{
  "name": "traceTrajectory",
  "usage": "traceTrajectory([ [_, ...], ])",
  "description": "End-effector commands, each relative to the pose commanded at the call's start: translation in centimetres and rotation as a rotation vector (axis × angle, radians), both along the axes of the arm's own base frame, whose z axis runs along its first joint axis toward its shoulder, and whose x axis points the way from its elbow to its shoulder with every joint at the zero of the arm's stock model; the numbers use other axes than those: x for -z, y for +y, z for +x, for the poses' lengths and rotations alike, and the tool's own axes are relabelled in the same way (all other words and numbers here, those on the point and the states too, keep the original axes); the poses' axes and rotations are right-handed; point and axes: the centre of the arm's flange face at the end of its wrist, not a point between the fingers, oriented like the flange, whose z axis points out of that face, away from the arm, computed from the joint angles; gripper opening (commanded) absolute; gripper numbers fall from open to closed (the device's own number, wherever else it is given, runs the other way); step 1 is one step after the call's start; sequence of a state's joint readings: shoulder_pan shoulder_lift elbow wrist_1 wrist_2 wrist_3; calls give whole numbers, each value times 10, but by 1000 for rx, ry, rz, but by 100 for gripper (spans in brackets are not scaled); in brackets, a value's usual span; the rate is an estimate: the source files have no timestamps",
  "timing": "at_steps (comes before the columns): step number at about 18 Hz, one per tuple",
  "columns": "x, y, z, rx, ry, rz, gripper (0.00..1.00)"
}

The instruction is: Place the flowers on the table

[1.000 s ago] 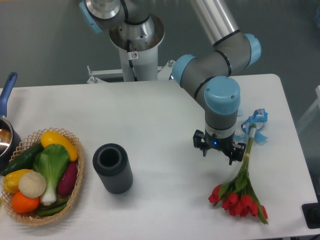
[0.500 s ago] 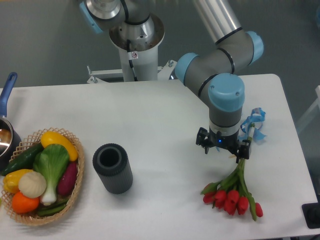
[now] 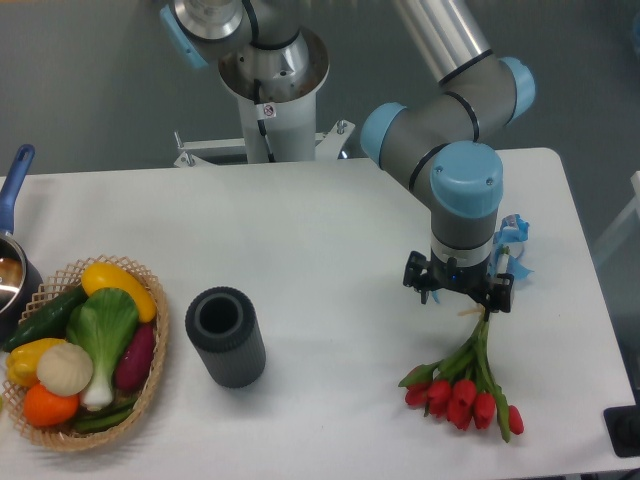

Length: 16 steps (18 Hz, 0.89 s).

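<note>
The gripper (image 3: 458,290) sits in the right half of the frame, pointing straight down, directly over the upper stretch of the tulip bunch (image 3: 462,385). The bunch's long axis runs nearly vertical in the picture: the light blue ribbon (image 3: 513,243) and stem ends lie at the upper right, partly hidden behind the wrist, the green stems pass under the fingers, and the red heads fan out toward the lower right of the frame. So the flowers lie along and below the gripper, not off to 1 side.

The heads and lower stems appear to rest on the white table (image 3: 330,240), near its lower right edge. Whether the upper stems are still lifted off the surface cannot be told from this angle.

The fingers straddle the stems, but the wrist body hides the tips, so I cannot tell whether they are clamped on the stems or already let go.

My judgement is that the placing is at or close to its end: if the stems are still pinched, the next move is to part the fingers and rise straight up along the vertical, so the bunch is not dragged.

At the left of the frame stand a dark grey cylindrical vase (image 3: 225,336) and a wicker basket (image 3: 152,377) of vegetables, both well apart from the bunch.
</note>
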<state>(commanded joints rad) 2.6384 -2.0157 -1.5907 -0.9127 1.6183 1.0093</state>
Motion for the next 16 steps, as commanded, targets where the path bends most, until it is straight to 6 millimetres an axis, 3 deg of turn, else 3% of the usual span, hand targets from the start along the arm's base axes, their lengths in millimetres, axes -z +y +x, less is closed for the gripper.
traceTrajectory([
  [7,2,-18,-14,39,3,-20,100],
  [12,-2,-58,-45,78,12,-34,100],
  [16,2,-62,-52,132,8,-49,100],
])
